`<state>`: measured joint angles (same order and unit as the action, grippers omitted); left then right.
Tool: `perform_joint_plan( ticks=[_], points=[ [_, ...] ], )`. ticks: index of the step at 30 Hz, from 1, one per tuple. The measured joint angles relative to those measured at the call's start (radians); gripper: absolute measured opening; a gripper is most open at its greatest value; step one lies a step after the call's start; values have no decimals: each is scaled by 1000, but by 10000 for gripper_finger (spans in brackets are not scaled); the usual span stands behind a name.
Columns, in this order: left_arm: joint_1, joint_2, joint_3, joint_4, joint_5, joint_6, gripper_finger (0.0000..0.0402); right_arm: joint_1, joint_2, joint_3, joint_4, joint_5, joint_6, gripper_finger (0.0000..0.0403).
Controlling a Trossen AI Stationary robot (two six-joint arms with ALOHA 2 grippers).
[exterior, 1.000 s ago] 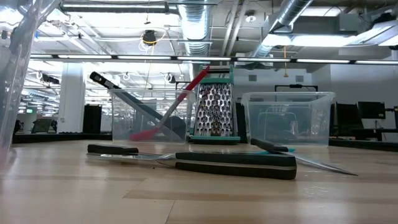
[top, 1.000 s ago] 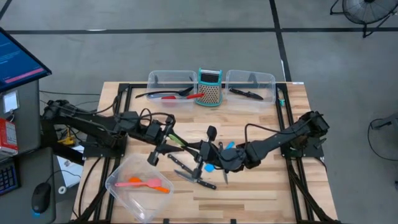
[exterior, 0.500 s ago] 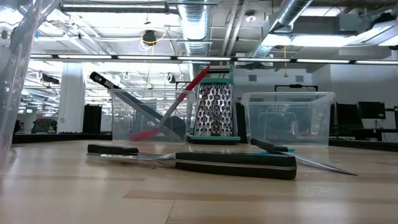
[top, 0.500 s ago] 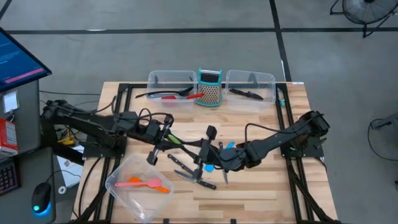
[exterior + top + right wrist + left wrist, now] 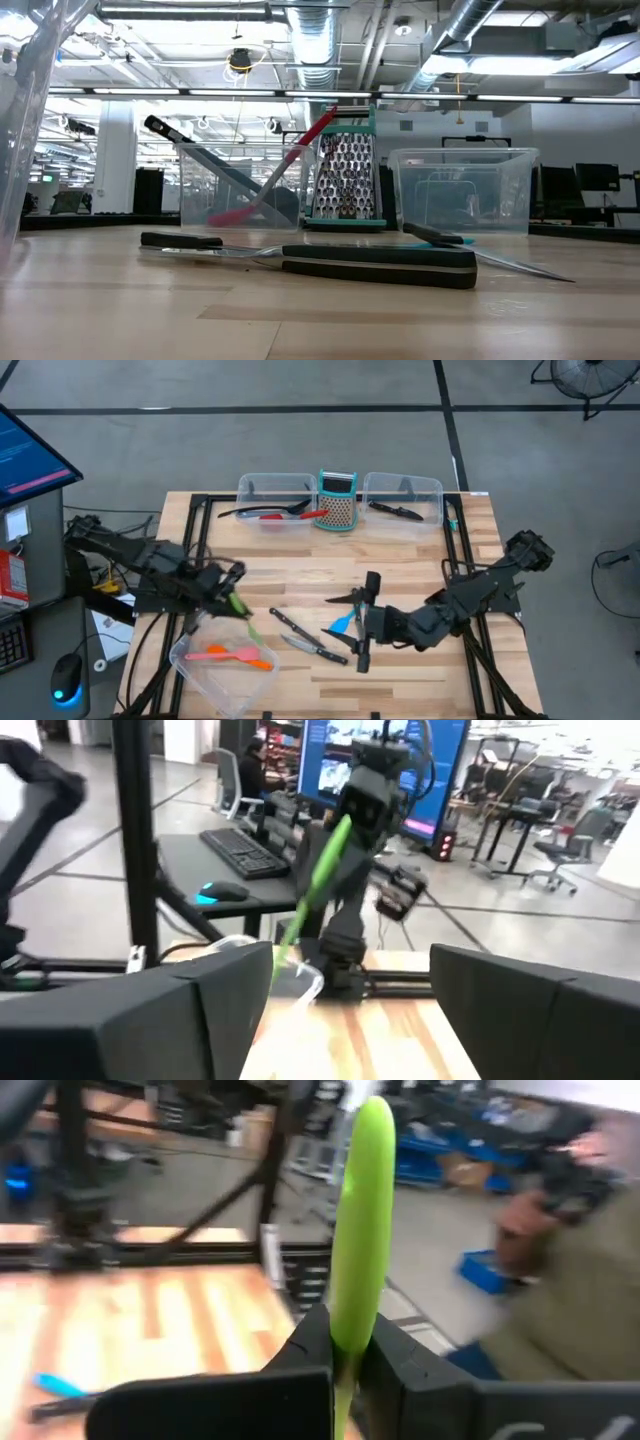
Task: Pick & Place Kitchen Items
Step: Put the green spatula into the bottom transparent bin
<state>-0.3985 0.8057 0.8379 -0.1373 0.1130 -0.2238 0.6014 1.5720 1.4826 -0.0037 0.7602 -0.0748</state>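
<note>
Left tool point(image 5: 232, 598) clamped on green spatula point(image 5: 360, 1220), right tool point(image 5: 362, 622) apart, over wood table point(image 5: 420, 565) w/ knives point(image 5: 305, 643).

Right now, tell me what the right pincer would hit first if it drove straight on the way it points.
Probably the left pincer and its green spatula, straight ahead in the right wrist view across bare wooden table. The open right pincer has nothing nearer ahead, though depth is uncertain.

Black-handled knife point(image 5: 378, 265) lying flat on wooden table point(image 5: 120, 320); teal-framed metal grater point(image 5: 345, 180) upright behind, between two clear plastic tubs point(image 5: 240, 185).
</note>
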Motion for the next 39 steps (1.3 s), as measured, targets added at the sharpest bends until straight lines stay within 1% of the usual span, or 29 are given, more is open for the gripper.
perform_joint_plan(
  ticks=[2,7,13,17,20,27,30,34,39],
  points=[
    [-55,-25,2,-51,-9,-37,1,5,-1,0,-21,0,19,264],
    [-177,-25,2,-281,-107,-167,1,1,4,0,-75,0,78,264],
    [-307,68,0,-473,-203,-269,1,-23,5,0,-193,0,228,265],
    [-363,157,0,-553,-220,-276,1,-30,5,-1,-244,0,288,265],
    [-382,223,0,-589,-222,-281,1,-39,8,-2,-332,0,375,265],
    [-396,325,0,-614,-207,-299,3,-95,37,-47,-594,-8,824,265],
    [-396,339,0,-641,-182,-316,4,-113,75,-53,-721,-48,966,265],
    [-396,342,0,-660,-164,-319,4,-141,129,-50,-778,-104,1033,265],
    [-396,342,0,-659,-179,-316,10,-189,213,-50,-791,-209,1086,265]
  ],
)
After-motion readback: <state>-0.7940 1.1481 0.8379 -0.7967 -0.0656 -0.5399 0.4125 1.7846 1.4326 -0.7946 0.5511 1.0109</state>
